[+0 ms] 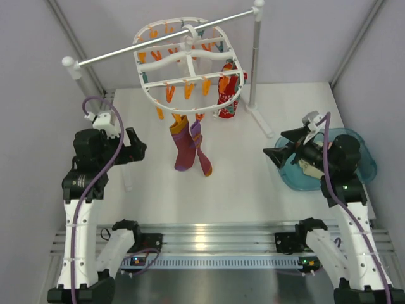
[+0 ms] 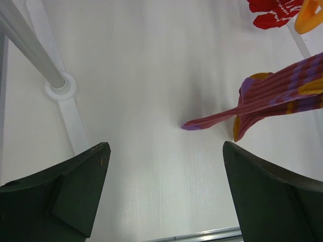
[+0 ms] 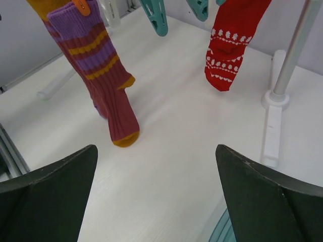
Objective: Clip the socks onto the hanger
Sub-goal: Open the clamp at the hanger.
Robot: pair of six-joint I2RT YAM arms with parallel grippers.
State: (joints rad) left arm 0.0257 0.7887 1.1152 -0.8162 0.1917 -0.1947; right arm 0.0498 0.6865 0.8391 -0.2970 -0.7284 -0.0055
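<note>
The white oval hanger (image 1: 186, 60) with orange and teal clips hangs from the metal rail at the back. A pale bit (image 1: 308, 166) shows in the blue basin under my right arm; I cannot tell whether it is the cream-beige socks, which are otherwise hidden. My left gripper (image 1: 140, 151) is open and empty, left of the hanger and high over the table; in the left wrist view (image 2: 165, 147) only bare table lies between its fingers. My right gripper (image 1: 278, 147) is open and empty at the basin's left rim, pointing at the hanger; it also shows in the right wrist view (image 3: 156, 148).
Two maroon-purple socks (image 1: 186, 149) (image 3: 108, 85) (image 2: 272, 96) hang from orange clips, toes near the table. A red patterned sock (image 1: 229, 88) (image 3: 229, 45) hangs at the hanger's right. The rail (image 1: 164, 38) rests on grey posts (image 1: 256, 57) (image 2: 60, 85) (image 3: 290, 55). The blue basin (image 1: 364, 158) sits at the right.
</note>
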